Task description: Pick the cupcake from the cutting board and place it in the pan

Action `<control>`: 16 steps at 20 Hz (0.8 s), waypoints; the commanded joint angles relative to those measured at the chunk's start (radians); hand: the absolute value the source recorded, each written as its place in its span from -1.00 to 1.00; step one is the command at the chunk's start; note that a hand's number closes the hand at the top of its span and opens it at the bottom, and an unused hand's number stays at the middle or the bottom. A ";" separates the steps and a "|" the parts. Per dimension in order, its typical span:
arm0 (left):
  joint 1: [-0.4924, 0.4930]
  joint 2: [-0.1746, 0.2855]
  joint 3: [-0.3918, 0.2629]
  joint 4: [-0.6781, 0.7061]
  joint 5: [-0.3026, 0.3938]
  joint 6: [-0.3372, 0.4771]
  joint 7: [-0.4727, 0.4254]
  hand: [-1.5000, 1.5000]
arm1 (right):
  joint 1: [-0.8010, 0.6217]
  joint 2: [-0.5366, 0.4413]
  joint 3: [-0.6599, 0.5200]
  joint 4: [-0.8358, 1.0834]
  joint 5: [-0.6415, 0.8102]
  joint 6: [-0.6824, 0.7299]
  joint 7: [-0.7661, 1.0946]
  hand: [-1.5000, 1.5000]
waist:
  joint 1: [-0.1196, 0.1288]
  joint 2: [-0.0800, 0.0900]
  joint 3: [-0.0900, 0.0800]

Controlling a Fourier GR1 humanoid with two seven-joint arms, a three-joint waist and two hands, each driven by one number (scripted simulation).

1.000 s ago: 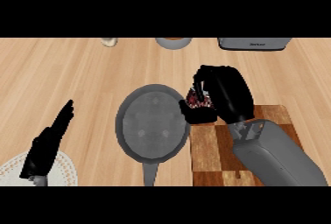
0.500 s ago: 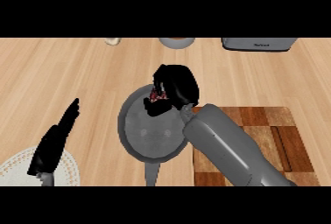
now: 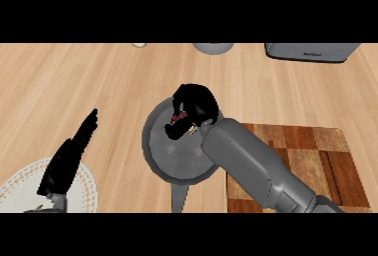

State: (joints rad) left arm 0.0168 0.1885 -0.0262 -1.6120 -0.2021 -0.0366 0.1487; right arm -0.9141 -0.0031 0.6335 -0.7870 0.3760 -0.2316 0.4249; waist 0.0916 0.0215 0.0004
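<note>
Holds the cupcake [image 3: 177, 117] in the curled right hand [image 3: 196, 102] over the grey pan's [image 3: 173, 157] far part, clear of the cutting board [image 3: 310, 150]. Leaves, seemingly, only lowering and release. Rests the left hand [image 3: 70, 157], fingers straight, by a white plate [image 3: 18, 192].

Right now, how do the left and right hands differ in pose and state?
The left hand has straight fingers; the right hand is curled. The left hand holds nothing; the right hand is wrapped round the cupcake, which is mostly hidden. The left hand sits at the lower left by the plate; the right hand is over the pan. Both are black.
</note>
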 commanded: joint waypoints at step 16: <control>-0.019 0.011 0.030 0.047 -0.005 0.003 -0.024 0.00 | -0.007 0.003 -0.119 0.065 -0.548 -0.478 -0.343 -1.00 | -0.011 -0.003 0.001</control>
State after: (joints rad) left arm -0.0049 0.1871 -0.0194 -1.5806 -0.2047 -0.0413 0.1335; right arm -0.9016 -0.0001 0.5521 -0.7449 -0.1017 -0.6031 0.1395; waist 0.0968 0.0225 0.0015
